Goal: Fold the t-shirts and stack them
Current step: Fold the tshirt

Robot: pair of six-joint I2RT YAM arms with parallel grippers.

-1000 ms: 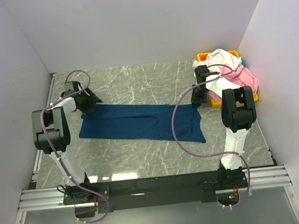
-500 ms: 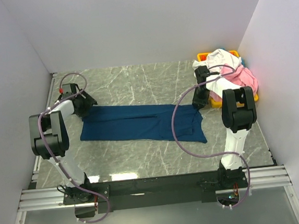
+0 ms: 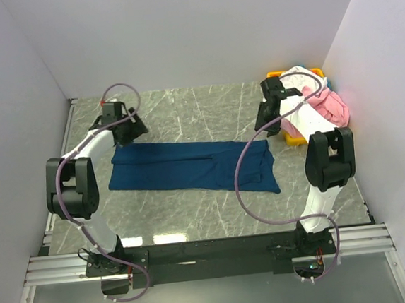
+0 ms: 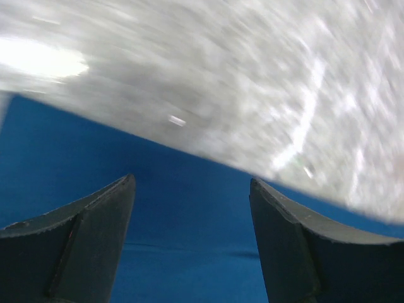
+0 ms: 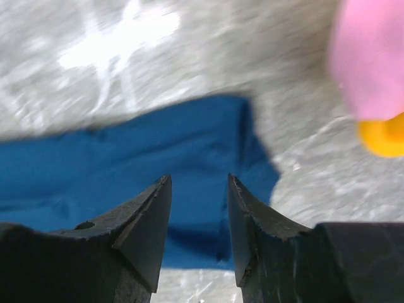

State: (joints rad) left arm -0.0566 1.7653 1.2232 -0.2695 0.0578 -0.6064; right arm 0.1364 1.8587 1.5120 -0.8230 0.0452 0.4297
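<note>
The left jaws stand well apart with nothing between them, low over the left end of the dark navy blue cloth t-shirt (image 4: 189,252). They sit right at the shirt's far edge, where the blue meets the grey marble-patterned table (image 4: 252,76). The wrist view is blurred, but the tips do not touch the cloth. The right jaws are parted too, by a narrower gap, and hold nothing. Beneath them lies the shirt's right end, with bare table around its corner.

From above, the navy t-shirt lies flat in a long band across the middle of the table. It reaches from near the left arm to near the right arm and is broader at its right end. The soft pink t-shirt (image 3: 332,105) and the white t-shirt (image 3: 301,79) are heaped together in the yellow plastic bin (image 3: 291,139) at the far right corner, against the right wall. The white one lies on top toward the back, and the pink one spills over the bin's right side. The bin is just beside the right jaws.
</note>
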